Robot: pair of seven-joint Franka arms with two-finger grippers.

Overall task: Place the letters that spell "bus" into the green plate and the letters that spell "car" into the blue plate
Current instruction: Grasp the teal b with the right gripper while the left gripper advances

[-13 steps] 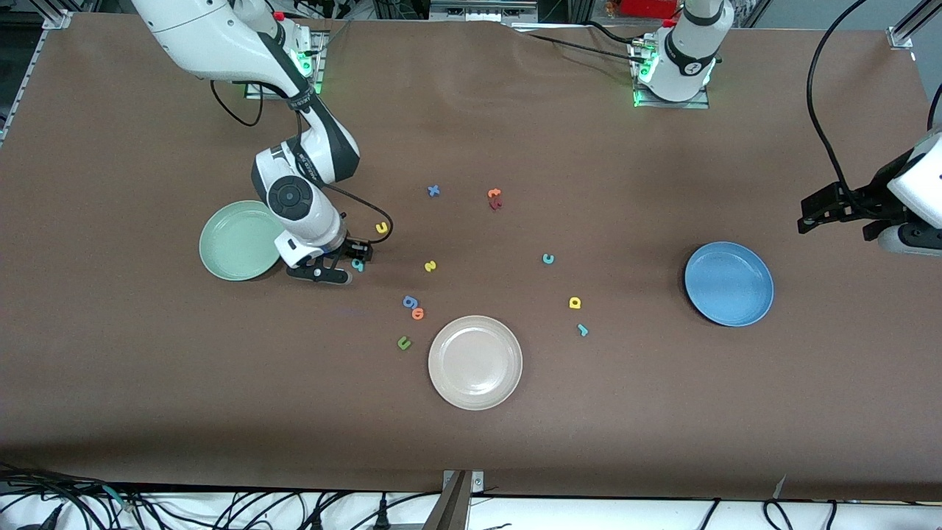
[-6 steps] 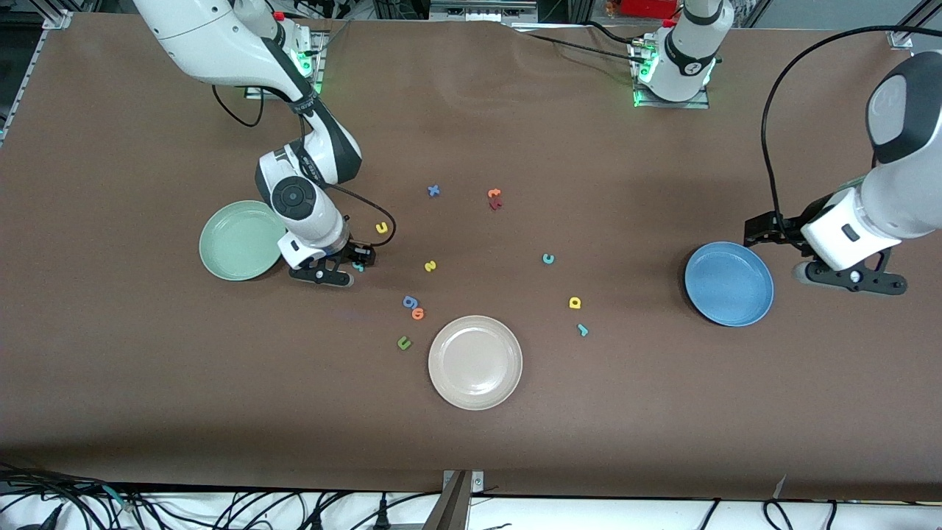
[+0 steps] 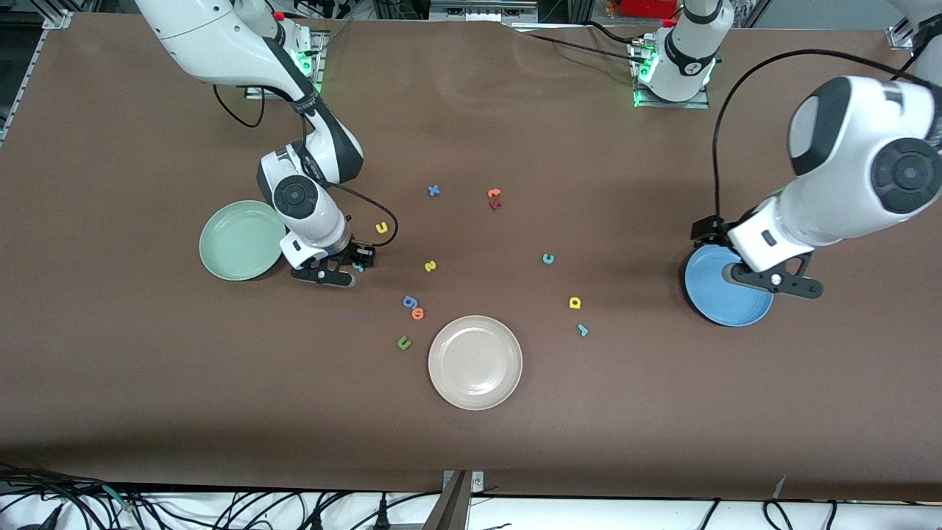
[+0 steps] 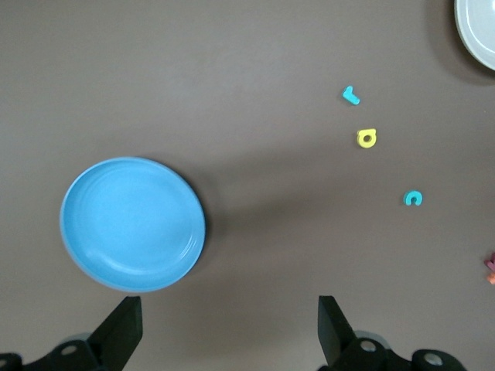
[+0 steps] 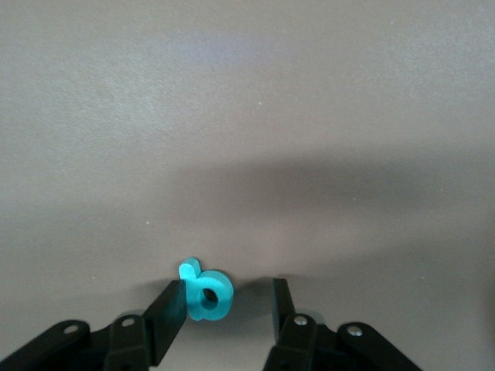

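My right gripper (image 3: 344,269) is down on the table beside the green plate (image 3: 239,241), with the teal "b" (image 5: 206,294) between its fingers. One finger (image 5: 172,308) touches the letter and a gap shows at the other, so the gripper is still closing. The yellow "u" (image 3: 381,227) and yellow "s" (image 3: 430,266) lie close by. My left gripper (image 3: 771,283) hangs wide open and empty over the edge of the blue plate (image 4: 133,224). The teal "c" (image 4: 414,199), yellow "a" (image 4: 366,138) and teal "r" (image 4: 350,95) lie on the table toward the middle.
A cream plate (image 3: 475,362) sits nearest the front camera. Beside it lie a blue "g" (image 3: 410,301), an orange "o" (image 3: 418,313) and a green "u" (image 3: 403,342). A blue "x" (image 3: 433,191) and an orange-and-red pair (image 3: 494,198) lie nearer the bases.
My left arm has swung in from the table's end to over the blue plate. My right gripper's fingers have narrowed around the teal "b".
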